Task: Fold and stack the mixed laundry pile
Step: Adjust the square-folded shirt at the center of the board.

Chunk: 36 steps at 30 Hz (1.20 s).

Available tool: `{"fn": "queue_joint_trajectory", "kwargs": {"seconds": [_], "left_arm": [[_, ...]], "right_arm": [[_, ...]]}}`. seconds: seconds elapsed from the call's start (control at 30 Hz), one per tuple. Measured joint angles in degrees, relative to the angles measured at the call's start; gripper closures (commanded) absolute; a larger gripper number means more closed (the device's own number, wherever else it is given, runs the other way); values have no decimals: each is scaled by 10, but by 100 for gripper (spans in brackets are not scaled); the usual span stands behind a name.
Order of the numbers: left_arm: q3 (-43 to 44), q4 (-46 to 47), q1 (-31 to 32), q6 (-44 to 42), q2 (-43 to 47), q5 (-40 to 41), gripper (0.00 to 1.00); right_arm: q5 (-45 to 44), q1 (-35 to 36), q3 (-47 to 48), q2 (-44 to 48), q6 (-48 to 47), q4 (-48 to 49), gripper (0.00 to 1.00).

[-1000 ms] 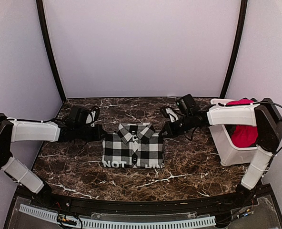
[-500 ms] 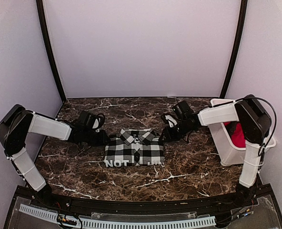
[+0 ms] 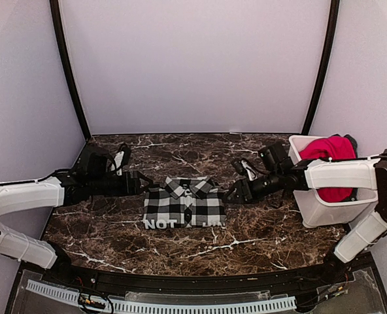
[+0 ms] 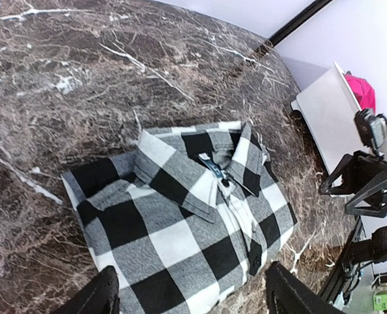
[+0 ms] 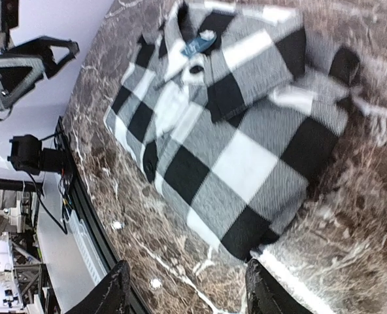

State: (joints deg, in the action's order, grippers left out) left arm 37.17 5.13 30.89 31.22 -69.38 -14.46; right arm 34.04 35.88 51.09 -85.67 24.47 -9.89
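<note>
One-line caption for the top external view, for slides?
Folded black-and-white checked shirt on brown marble table, open left gripper and open right gripper flanking it; red garment in white plastic bin.

- Left arm point(image 3: 27, 196): rounded white link shells, black joint housings, black cable point(image 3: 123, 154) looped at the wrist.
- Right arm point(image 3: 340, 174): matching white shells and black joints.
- Left gripper point(image 3: 146, 185) and right gripper point(image 3: 230, 194): black bodies with matte black fingers point(image 4: 102, 297).
</note>
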Motion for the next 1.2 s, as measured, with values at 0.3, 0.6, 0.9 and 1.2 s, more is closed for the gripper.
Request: {"fn": "queue_joint_trajectory", "kwargs": {"seconds": [0.3, 0.6, 0.9, 1.2], "left_arm": [[32, 4, 80, -6, -114, -15, 30], [120, 11, 115, -19, -220, -16, 32], [196, 35, 145, -28, -324, -23, 33], [199, 80, 147, -19, -376, -24, 34]], "right_arm": [[50, 7, -95, -66, 26, 81, 42], [90, 7, -89, -98, 35, 177, 44], [130, 7, -88, -152, 73, 247, 43], [159, 5, -124, -191, 161, 355, 40]]}}
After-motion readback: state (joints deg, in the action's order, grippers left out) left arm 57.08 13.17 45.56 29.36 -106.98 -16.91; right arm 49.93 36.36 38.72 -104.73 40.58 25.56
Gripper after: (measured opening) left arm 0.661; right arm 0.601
